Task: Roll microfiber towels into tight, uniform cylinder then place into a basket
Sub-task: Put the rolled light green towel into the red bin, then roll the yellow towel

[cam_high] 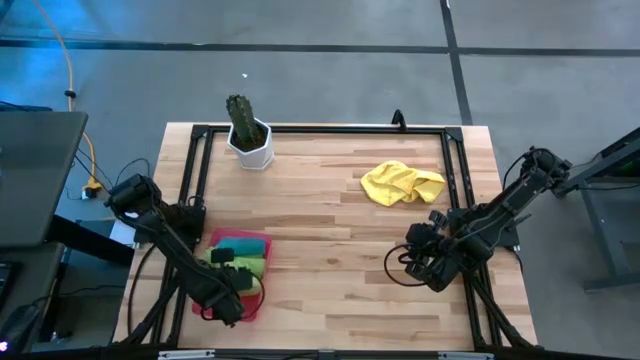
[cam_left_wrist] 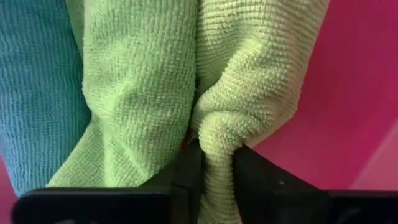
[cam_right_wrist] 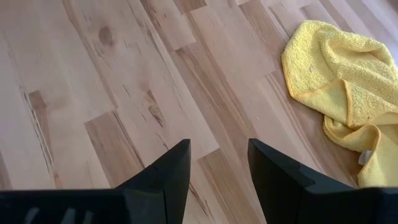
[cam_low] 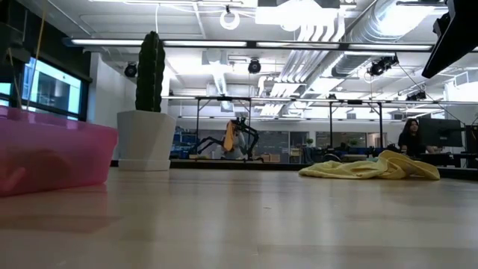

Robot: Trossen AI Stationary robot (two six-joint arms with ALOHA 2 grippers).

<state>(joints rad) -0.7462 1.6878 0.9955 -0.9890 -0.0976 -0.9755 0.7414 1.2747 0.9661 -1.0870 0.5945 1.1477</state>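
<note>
The pink basket sits at the table's near left, and its wall also shows in the low view. Three rolled towels lie side by side in it: teal, green and lime green. My left gripper reaches down into the basket, shut on the lime green towel. A yellow towel lies crumpled and unrolled on the table at the far right. My right gripper hovers open above bare wood, nearer than the yellow towel. My left gripper pinches a bunched end of the lime green towel between its two fingers, which come from above and point down. The cloth narrows where it passes between them. The rest of the roll lies on the basket's floor, against the green towel.
A white pot with a cactus stands at the far left of the table. A black frame runs around the tabletop. Bare wood stretches between the basket and the yellow towel.
</note>
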